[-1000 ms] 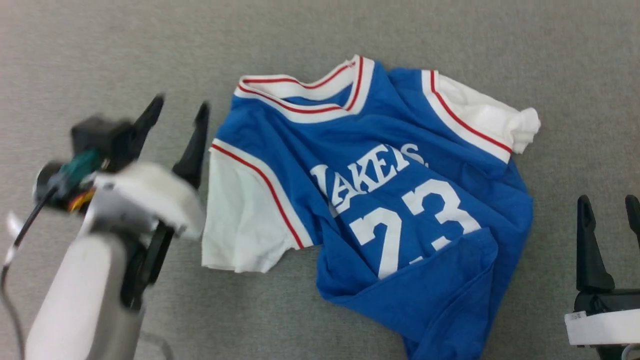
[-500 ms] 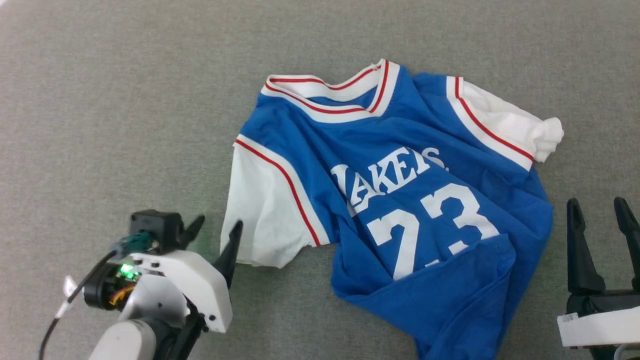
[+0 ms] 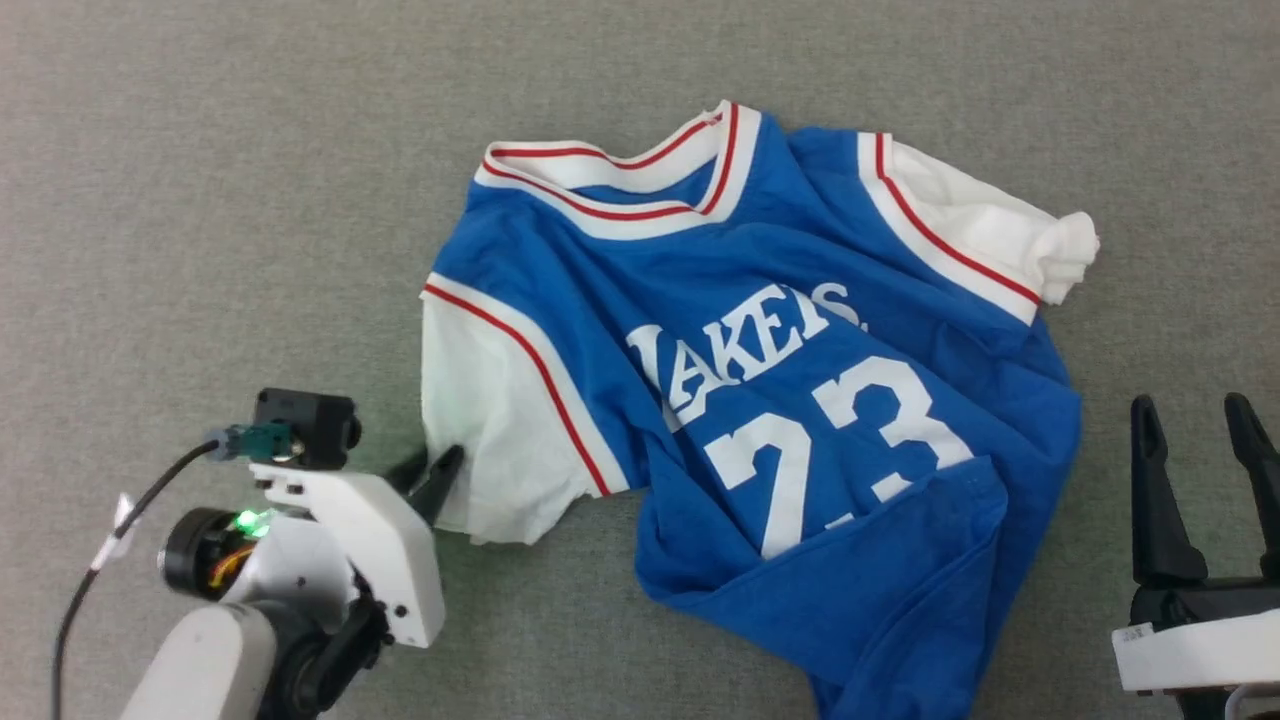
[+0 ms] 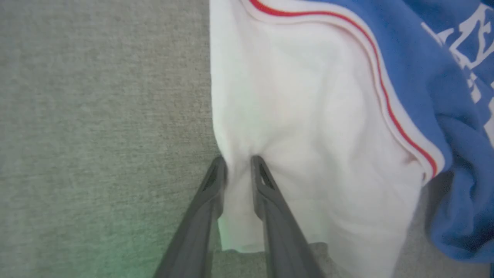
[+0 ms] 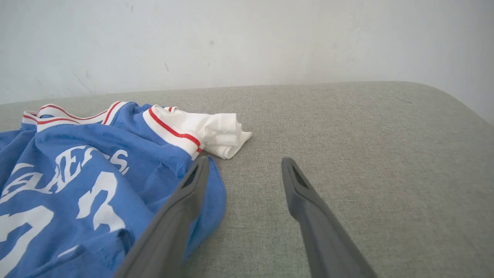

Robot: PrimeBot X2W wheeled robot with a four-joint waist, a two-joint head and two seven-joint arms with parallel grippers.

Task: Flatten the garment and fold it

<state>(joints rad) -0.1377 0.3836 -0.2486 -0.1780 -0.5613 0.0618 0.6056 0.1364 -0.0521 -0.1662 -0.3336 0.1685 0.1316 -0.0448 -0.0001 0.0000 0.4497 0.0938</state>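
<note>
The garment (image 3: 760,300) is a royal-blue jersey with white red-striped sleeves and collar. It lies front up and rumpled on the grey surface, its lower hem folded up over the number. My left gripper (image 3: 437,462) sits at the near outer corner of the left white sleeve (image 4: 301,96). Its jaws are drawn close together, and the sleeve cloth (image 4: 237,160) puckers between the tips. My right gripper (image 3: 1190,405) stands open just right of the garment (image 5: 77,166). Its left finger (image 5: 193,181) lies beside the blue side edge, with bare surface between the jaws (image 5: 245,160).
The grey fabric-covered surface (image 3: 200,150) stretches all round the garment. In the right wrist view it ends in a rounded far-right corner (image 5: 455,100) against a pale wall (image 5: 247,38). The right sleeve (image 5: 216,133) is bunched up.
My left gripper came down from beside the shoulder to the sleeve's near corner and narrowed its jaws on the white cloth. The right gripper stayed put. The head camera shifted slightly.
</note>
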